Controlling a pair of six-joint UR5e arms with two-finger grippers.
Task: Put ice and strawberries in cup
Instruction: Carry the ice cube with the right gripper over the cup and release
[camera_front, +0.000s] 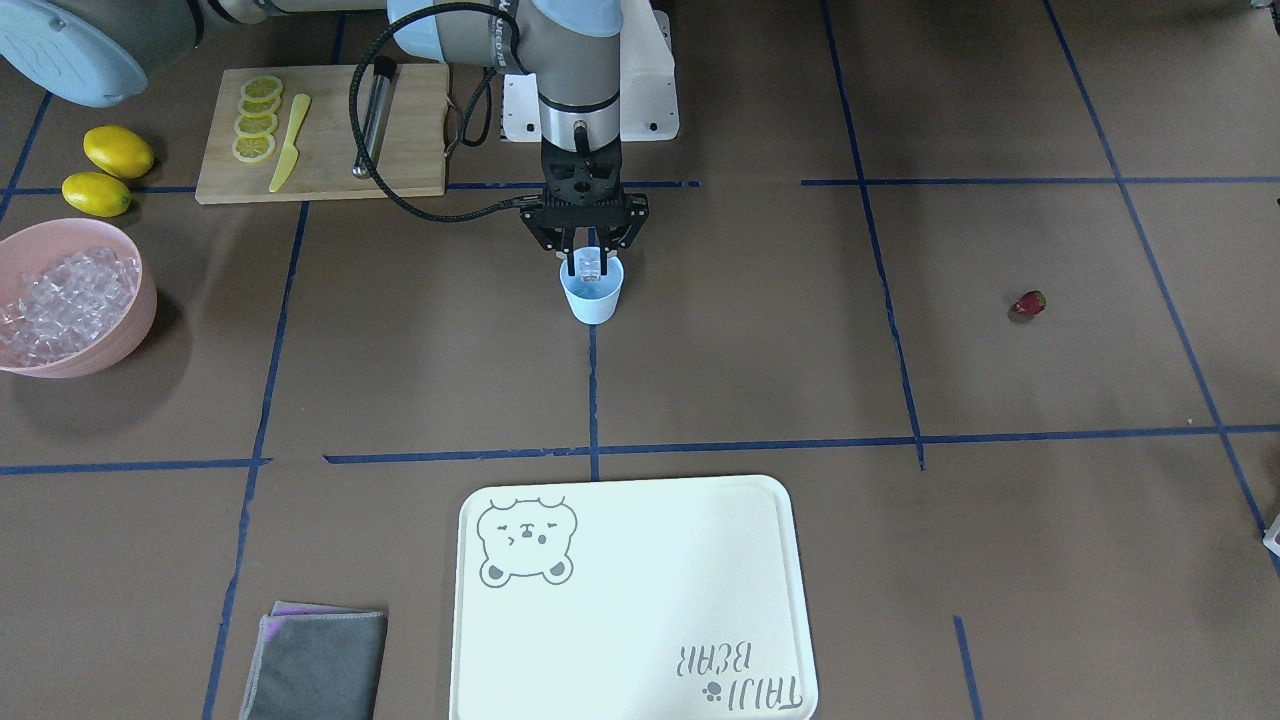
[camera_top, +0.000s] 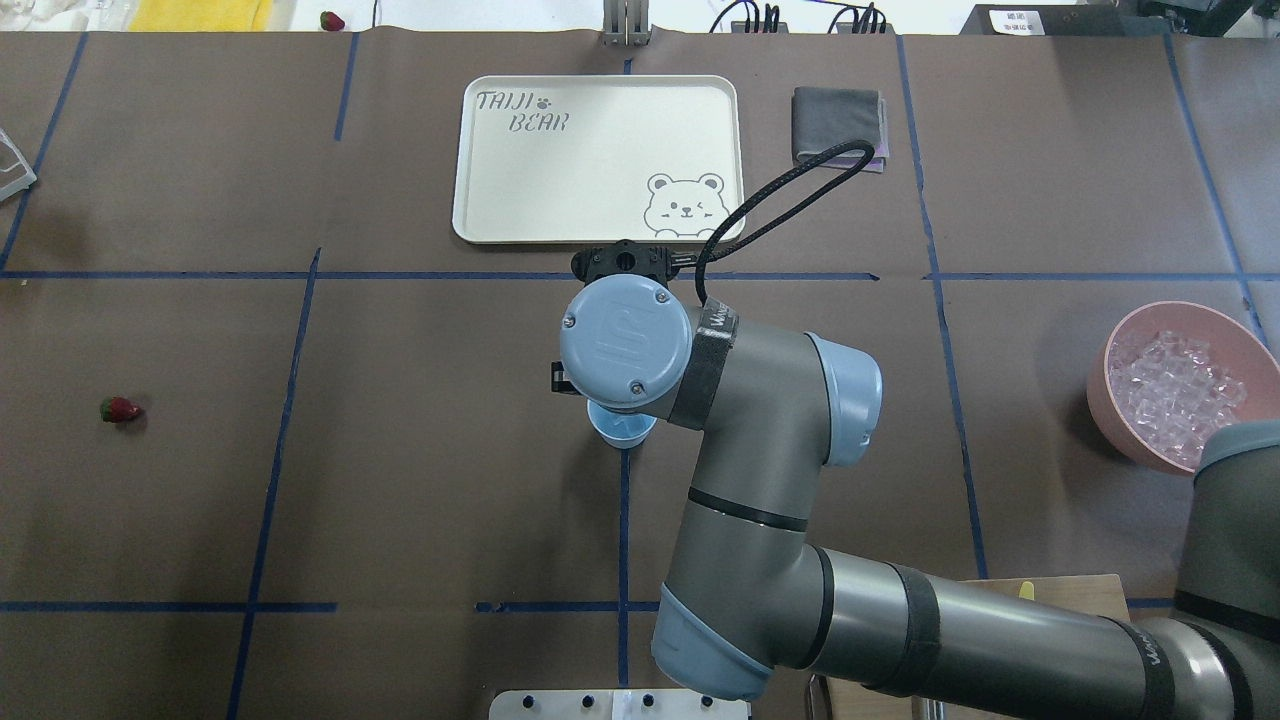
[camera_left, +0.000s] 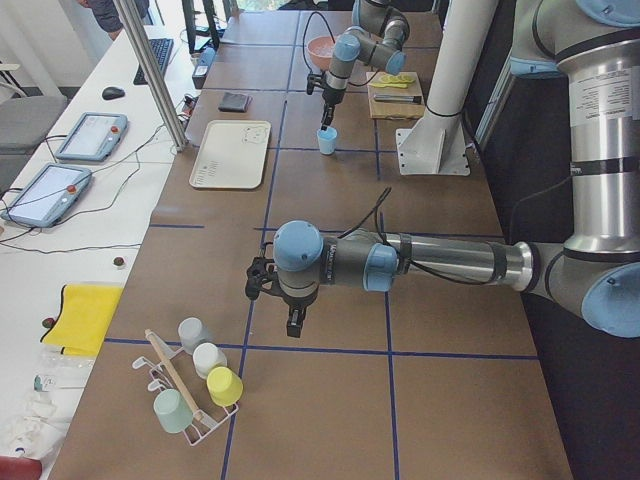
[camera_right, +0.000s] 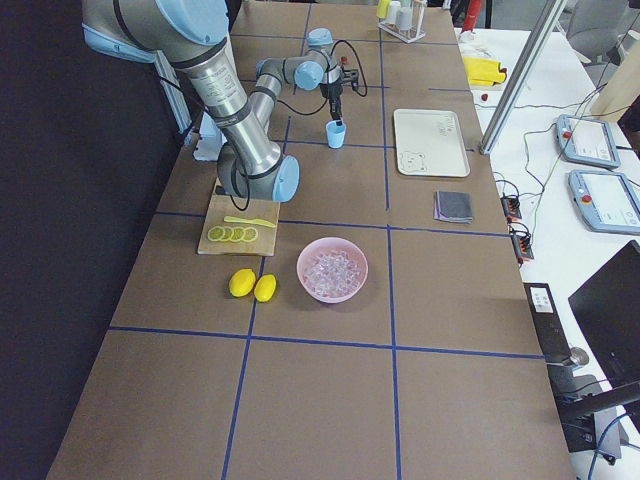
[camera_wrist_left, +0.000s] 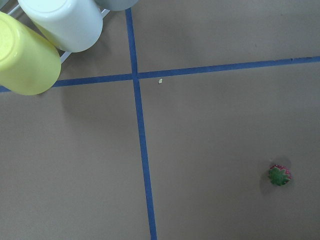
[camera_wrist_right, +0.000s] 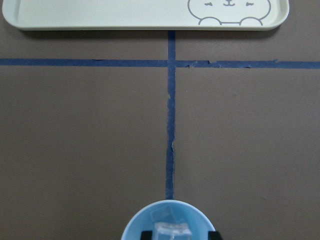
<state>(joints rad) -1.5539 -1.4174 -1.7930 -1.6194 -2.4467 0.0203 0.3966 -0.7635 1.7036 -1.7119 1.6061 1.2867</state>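
Item, right gripper (camera_front: 589, 262): points straight down over the cup (camera_front: 592, 295), jaws narrow, pinching one ice cube (camera_wrist_right: 172, 233) at the cup's mouth; what looks like a second cube (camera_wrist_right: 165, 214) lies lower inside

Item, cup: upright on a blue tape line, well in from every desk edge, between the robot-side edge and the cream bear tray (camera_front: 640, 560) at the operators' edge

Item, strawberry (camera_front: 1028, 303): lies alone on the desk, well apart from the cup, towards the left end

Item, pink bowl (camera_front: 130, 335): full of loose ice (camera_front: 60, 300), towards the right end, near two lemons (camera_front: 118, 151) and a wooden cutting board (camera_front: 410, 120) with lemon slices (camera_front: 257, 120)

Item, left gripper (camera_left: 292, 328): hangs over the desk near the left end; cannot tell how its jaws stand
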